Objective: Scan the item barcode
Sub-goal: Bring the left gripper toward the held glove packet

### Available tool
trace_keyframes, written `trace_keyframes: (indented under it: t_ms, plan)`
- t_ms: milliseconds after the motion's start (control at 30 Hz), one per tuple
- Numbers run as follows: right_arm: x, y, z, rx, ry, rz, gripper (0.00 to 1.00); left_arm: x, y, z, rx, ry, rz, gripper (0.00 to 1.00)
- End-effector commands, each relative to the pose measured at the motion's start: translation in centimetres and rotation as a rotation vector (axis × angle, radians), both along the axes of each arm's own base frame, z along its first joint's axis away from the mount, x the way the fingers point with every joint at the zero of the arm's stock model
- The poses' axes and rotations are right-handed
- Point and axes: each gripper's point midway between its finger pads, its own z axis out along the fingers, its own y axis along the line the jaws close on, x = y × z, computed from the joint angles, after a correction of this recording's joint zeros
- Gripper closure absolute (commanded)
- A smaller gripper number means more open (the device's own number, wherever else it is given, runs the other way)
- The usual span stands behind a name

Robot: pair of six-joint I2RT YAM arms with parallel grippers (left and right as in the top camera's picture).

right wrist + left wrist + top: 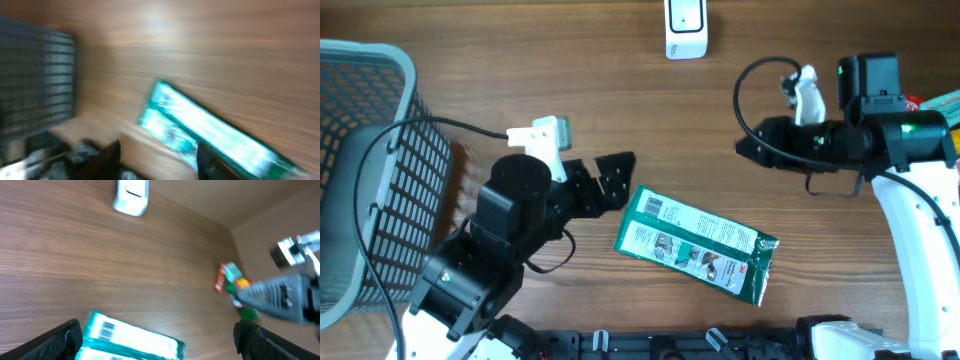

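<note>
Nearest the overhead lens stood the bulky black and white body of the left arm (500, 235), rising from the lower left of the wooden desk (520, 60). At the far left a grey mesh basket (380, 70) sat on the desk, a black cable draped over its rim. Just right of it, the left gripper (610, 185) pointed toward the middle of the desk with its jaws spread wide and nothing between them. In its own wrist view the two dark fingers (65, 340) sat at opposite lower corners of the picture.

The task's thing, a green and white flat package (695, 245), lay flat on the desk at centre, tilted down to the right. Its upper left end was just beside the left gripper, and neither arm held it. A barcode (106, 329) showed face up on that near end in the left wrist view.

At the top edge, above the package and well apart from it, stood a small white scanner (686, 30).

Farther right, the right gripper (748, 148) pointed left, above the desk and apart from the package. Its wrist view was blurred, yet two dark fingers (112, 157) showed a moderate gap with nothing gripped. At the far right edge some colourful small items (935, 103) lay beside the right arm; what they were I cannot tell.
</note>
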Motion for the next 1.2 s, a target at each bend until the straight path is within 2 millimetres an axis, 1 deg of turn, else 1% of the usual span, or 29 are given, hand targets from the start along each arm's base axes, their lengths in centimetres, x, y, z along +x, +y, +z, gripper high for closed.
trace_keyframes:
  t_ms: [0, 33, 100, 167, 233, 300, 333, 400, 433, 467, 533, 567, 600, 633, 667, 700, 767, 800, 867, 900, 933, 1033, 1067, 1100, 1133, 1167]
  plan:
    - [-1.0, -2.1, -2.7, -0.192, -0.044, 0.13, 0.01, 1.0, 3.0, -1.1, 0.05, 0.026, 0.195, 0.0]
    - [-1.2, -1.5, -3.6, -0.159, -0.042, 0.159, 0.0, 0.9, 3.9, -1.9, 0.028, 0.078, 0.271, 0.0]
    - [-1.4, -0.8, -6.3, -0.127, -0.038, 0.206, 0.0, 0.5, 5.1, -3.3, 0.01, 0.157, 0.381, 0.0]
    - [-1.8, 0.5, -8.9, -0.059, -0.026, 0.245, 0.01, 0.0, 6.3, -4.6, 0.009, 0.223, 0.473, 0.0]
    - [-2.6, 2.1, -12.2, 0.0, -0.004, 0.285, 0.0, -0.5, 7.4, -5.7, 0.007, 0.278, 0.567, 0.0]
    - [-3.4, 2.8, -15.1, -0.004, 0.038, 0.292, 0.0, -0.8, 7.9, -6.3, -0.007, 0.314, 0.623, 0.0]
    - [-3.8, 3.1, -16.8, -0.024, 0.068, 0.293, 0.0, -1.1, 8.2, -6.7, -0.017, 0.338, 0.654, 0.0]
    - [-3.9, 2.7, -19.7, -0.106, 0.118, 0.27, 0.0, -1.6, 8.5, -7.3, -0.036, 0.377, 0.699, 0.0]
    - [-3.9, 2.5, -20.5, -0.137, 0.135, 0.262, 0.0, -1.8, 8.6, -7.4, -0.042, 0.389, 0.712, 0.0]
    - [-3.9, 2.4, -21.8, -0.175, 0.159, 0.262, 0.0, -2.1, 8.8, -7.7, -0.051, 0.407, 0.735, 0.0]
    - [-4.1, 2.9, -23.3, -0.186, 0.188, 0.286, 0.0, -2.3, 8.9, -8.0, -0.059, 0.43, 0.761, 0.0]
    - [-4.7, 3.2, -24.2, -0.19, 0.226, 0.286, 0.03, -2.4, 9.0, -8.3, -0.062, 0.443, 0.775, 0.0]
    - [-5.2, 3.3, -24.8, -0.194, 0.256, 0.291, 0.12, -2.5, 9.0, -8.5, -0.062, 0.454, 0.786, 0.0]
    - [-6.1, 3.5, -25.7, -0.203, 0.297, 0.311, 0.24, -2.6, 9.1, -8.7, -0.062, 0.465, 0.799, 0.0]
    - [-6.8, 3.7, -26.3, -0.209, 0.328, 0.328, 0.33, -2.6, 9.1, -8.9, -0.056, 0.472, 0.802, 0.0]
    - [-7.3, 4.0, -26.8, -0.215, 0.348, 0.34, 0.44, -2.6, 9.0, -9.0, -0.05, 0.476, 0.803, 0.0]
    - [-7.6, 4.5, -27.1, -0.217, 0.365, 0.34, 0.83, -2.5, 9.0, -9.4, -0.036, 0.486, 0.806, 0.0]
    - [-7.7, 4.8, -27.1, -0.213, 0.36, 0.347, 0.95, -2.5, 9.0, -9.5, -0.029, 0.492, 0.807, 0.0]
    - [-7.2, 5.4, -26.8, -0.182, 0.349, 0.337, 0.95, -2.3, 8.9, -9.9, -0.016, 0.501, 0.809, 0.0]
    - [-6.6, 6.0, -26.5, -0.156, 0.337, 0.323, 0.95, -2.3, 8.9, -10.0, -0.01, 0.505, 0.811, 0.0]
    - [-5.6, 6.5, -26.1, -0.136, 0.32, 0.292, 0.96, -2.2, 8.8, -10.2, -0.004, 0.51, 0.812, 0.0]
    - [-1.0, 7.5, -24.3, -0.092, 0.251, 0.155, 0.95, -2.0, 8.7, -10.7, 0.016, 0.524, 0.815, 0.0]
    - [0.8, 7.4, -23.7, -0.1, 0.219, 0.108, 0.95, -2.1, 8.6, -11.0, 0.028, 0.534, 0.809, 0.0]
    - [2.7, 6.5, -23.2, -0.136, 0.19, 0.042, 0.95, -2.2, 8.4, -11.4, 0.036, 0.554, 0.802, 0.0]
    - [4.0, 5.8, -22.8, -0.165, 0.167, -0.006, 0.95, -2.3, 8.1, -11.7, 0.047, 0.573, 0.781, 0.0]
    - [4.8, 5.5, -22.3, -0.171, 0.148, -0.022, 0.95, -2.3, 7.8, -11.8, 0.051, 0.582, 0.759, 0.0]
